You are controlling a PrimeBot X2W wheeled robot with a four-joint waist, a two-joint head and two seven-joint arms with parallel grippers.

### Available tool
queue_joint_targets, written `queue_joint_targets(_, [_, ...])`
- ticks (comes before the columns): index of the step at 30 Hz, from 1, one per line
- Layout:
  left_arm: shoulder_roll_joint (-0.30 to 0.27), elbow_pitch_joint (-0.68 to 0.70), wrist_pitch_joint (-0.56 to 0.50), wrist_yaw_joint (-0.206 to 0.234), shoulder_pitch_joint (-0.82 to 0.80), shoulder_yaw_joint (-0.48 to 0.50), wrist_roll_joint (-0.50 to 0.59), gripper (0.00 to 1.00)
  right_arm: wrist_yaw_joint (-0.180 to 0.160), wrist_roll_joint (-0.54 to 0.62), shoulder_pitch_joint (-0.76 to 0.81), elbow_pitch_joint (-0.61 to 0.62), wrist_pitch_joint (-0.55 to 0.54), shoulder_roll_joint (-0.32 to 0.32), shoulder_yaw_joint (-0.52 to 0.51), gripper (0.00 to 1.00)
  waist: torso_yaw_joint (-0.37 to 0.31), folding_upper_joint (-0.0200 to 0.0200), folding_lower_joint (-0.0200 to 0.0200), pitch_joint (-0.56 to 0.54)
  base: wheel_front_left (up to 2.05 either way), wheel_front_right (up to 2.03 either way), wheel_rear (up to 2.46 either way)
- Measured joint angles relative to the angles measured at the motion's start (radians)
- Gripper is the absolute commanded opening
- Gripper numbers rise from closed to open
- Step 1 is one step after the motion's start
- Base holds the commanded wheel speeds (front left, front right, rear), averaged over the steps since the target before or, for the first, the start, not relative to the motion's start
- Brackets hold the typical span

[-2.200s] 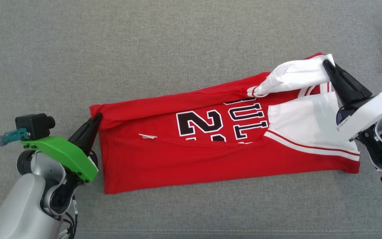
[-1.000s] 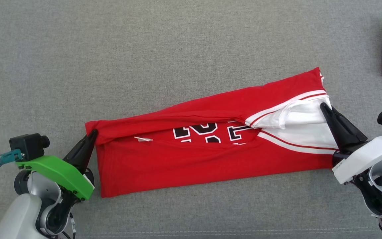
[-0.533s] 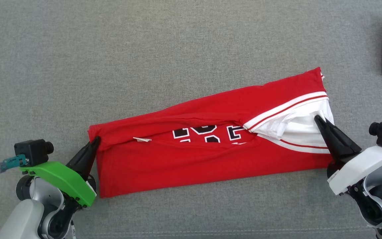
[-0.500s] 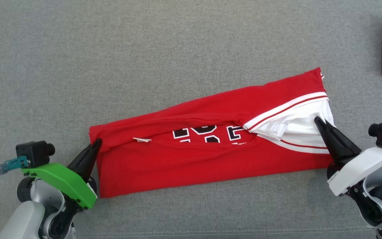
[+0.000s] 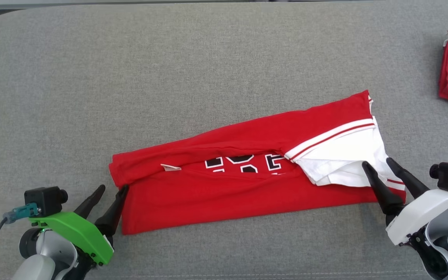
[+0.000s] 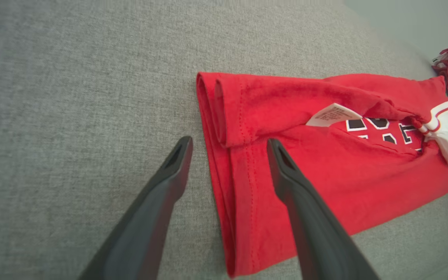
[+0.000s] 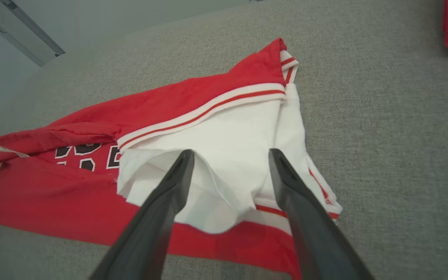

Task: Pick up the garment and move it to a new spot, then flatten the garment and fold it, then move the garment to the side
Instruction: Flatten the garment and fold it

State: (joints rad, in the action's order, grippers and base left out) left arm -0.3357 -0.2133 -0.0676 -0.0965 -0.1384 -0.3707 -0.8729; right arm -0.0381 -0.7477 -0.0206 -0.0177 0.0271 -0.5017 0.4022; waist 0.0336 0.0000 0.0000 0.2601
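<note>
Folded red jersey (image 5: 243, 194) lies across a grey cushion (image 5: 169, 77). Left gripper (image 5: 113, 188) at eight o'clock and right gripper (image 5: 376, 162) at four o'clock sit at its ends, fingers spread open.

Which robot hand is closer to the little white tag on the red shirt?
Left. The left gripper, open, straddles the edge of the shirt close to the tag. The right gripper, open, is over the white part at the shirt's other end.
</note>
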Motion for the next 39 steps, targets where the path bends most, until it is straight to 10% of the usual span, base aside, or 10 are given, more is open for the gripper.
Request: queue_joint_targets(39, [0.045, 0.168, 0.306, 0.15, 0.139, 0.011, 0.262, 1.0, -0.043, -0.118, -0.036, -0.237, -0.028, 0.003, -0.124, 1.0, 0.092, 0.0, 0.0, -0.123, 0.0, 0.0, 0.0])
